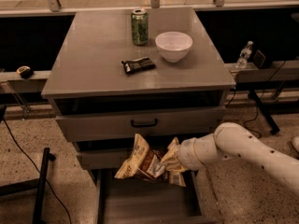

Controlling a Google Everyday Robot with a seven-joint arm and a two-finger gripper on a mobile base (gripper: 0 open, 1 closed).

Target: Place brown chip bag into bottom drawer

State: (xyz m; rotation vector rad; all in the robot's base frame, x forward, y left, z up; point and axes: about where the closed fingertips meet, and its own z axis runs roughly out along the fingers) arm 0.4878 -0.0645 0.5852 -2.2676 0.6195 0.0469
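Hand (pixel 172 163) low in front of cabinet, clamped on right side of chip bag (pixel 140 160). Chip bag crumpled, tilted, held in air over open bottom drawer (pixel 140 203), in front of middle drawer. On surface (pixel 93 55): green can (pixel 139 27), white bowl (pixel 173 45), black packet (pixel 138 65).

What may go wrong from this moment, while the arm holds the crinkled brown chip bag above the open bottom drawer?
The gripper holds the large crinkled brown chip bag only at its right end, so it may slip out early. The bag hangs close to the grey middle drawer front and may catch there. Its left corner reaches toward the left wall of the shallow grey bottom drawer and may land on that wall.
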